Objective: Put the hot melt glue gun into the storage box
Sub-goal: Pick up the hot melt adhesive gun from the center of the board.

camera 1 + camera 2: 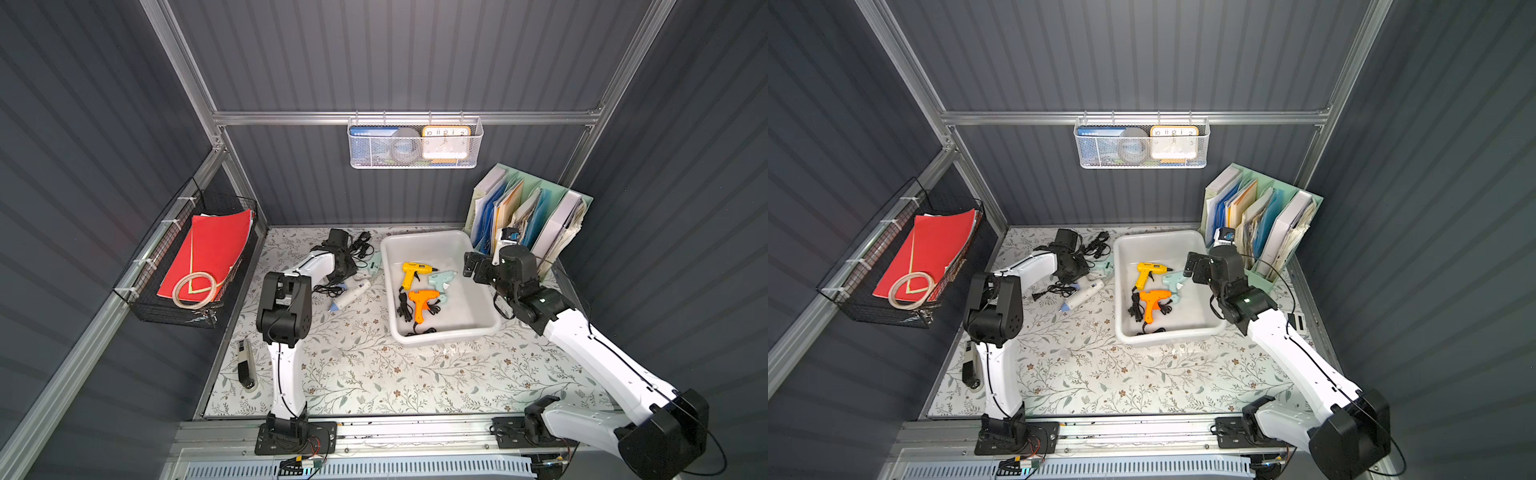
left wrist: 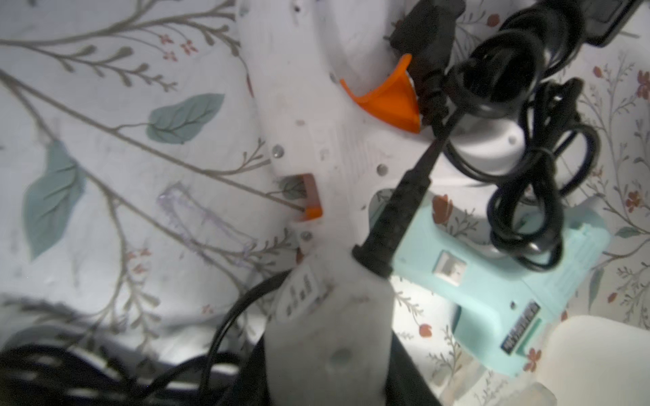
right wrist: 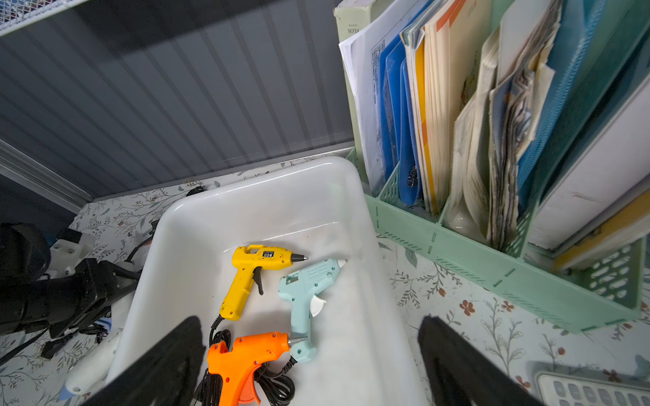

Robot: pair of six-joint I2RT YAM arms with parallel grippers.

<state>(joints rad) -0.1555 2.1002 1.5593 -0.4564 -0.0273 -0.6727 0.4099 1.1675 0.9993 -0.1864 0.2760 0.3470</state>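
Gripping a white glue gun point(image 2: 316, 334) by its body, the left gripper point(image 1: 343, 266) sits low at about 11 o'clock from the middle of the flowered table point(image 1: 374, 374). In the left wrist view its dark fingers point(image 2: 413, 383) press that body from both sides, and a black cord guard point(image 2: 390, 211) runs out of its end. Just past it lies a white body with an orange trigger point(image 2: 383, 102); whether the two are one gun cannot be told. A mint glue gun point(image 2: 492, 281) lies on the cloth beside them, close to the outer wall of the storage box point(image 1: 449, 337). The pen-shaped white glue gun with a blue tip point(image 1: 351, 294) is the one held in the left gripper, among loose black cords point(image 1: 332, 289). The storage box stands at about 1 o'clock in both top views and holds three guns: a yellow glue gun point(image 1: 413, 272), a mint one point(image 1: 442, 280) touching it, and an orange glue gun point(image 1: 422, 303) at the box's 6 o'clock side, its cord bundled beside it. The right gripper point(image 1: 473, 266) hangs over the box's 3 o'clock wall with its jaws spread wide and nothing between them. A green file rack point(image 1: 536, 216) full of papers stands at 2 o'clock, just behind that arm.
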